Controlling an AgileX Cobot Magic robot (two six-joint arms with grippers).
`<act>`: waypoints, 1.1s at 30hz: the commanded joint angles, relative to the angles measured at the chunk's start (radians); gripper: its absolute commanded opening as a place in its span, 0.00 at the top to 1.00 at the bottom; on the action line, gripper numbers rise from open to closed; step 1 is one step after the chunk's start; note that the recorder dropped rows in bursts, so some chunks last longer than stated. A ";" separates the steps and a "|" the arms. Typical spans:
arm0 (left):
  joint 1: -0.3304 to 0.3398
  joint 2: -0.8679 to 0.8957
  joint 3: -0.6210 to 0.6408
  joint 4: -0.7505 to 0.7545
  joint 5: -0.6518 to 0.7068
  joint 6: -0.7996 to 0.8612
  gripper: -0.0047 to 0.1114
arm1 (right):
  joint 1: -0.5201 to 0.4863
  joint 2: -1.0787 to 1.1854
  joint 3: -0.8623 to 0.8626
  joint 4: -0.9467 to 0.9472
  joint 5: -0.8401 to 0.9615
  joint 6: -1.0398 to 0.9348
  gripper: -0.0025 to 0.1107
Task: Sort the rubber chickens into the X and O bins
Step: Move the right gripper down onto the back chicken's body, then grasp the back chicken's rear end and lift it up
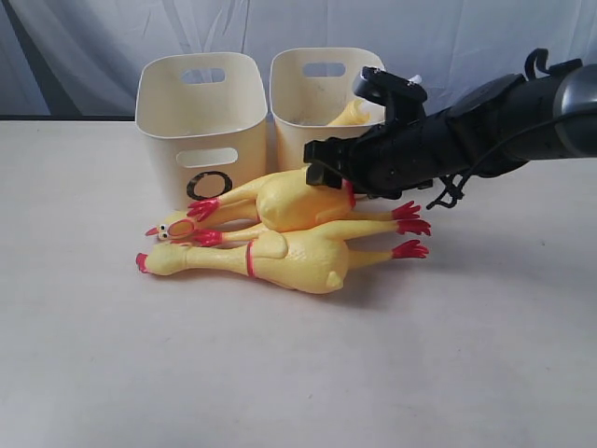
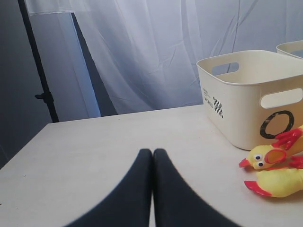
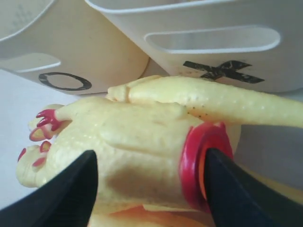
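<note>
Three yellow rubber chickens lie in a pile in front of the bins, an upper chicken, feet to the left, and two lower chickens, heads to the left. The yellow tip of a fourth chicken shows inside the X bin. The O bin stands to its left. My right gripper is down over the upper chicken's body, open, with one finger on each side, the other by its red ring. My left gripper is shut and empty above the table, left of the O bin.
A white curtain hangs behind the bins. The X bin and O bin stand close behind the chickens. Two chicken heads lie at the foot of the O bin. A dark stand pole rises beyond the table's far left edge.
</note>
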State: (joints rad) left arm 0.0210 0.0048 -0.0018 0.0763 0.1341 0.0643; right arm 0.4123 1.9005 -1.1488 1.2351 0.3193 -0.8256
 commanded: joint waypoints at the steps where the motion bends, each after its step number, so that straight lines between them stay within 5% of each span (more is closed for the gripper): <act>1: -0.003 -0.005 0.002 0.003 -0.007 0.001 0.96 | -0.002 0.000 -0.003 0.057 0.025 -0.041 0.52; 7: -0.003 -0.005 0.002 0.003 -0.007 0.001 0.96 | -0.002 0.000 -0.003 0.057 0.039 -0.041 0.80; 14: -0.003 -0.005 0.002 0.003 -0.007 0.001 0.96 | -0.002 0.000 -0.003 0.057 0.074 -0.041 0.98; 33: -0.003 -0.005 0.002 0.003 -0.007 0.001 0.96 | -0.002 -0.079 -0.003 0.055 0.304 -0.041 0.99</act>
State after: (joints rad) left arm 0.0210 0.0048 -0.0018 0.0763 0.1341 0.0643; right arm 0.4123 1.8529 -1.1488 1.2925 0.5762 -0.8552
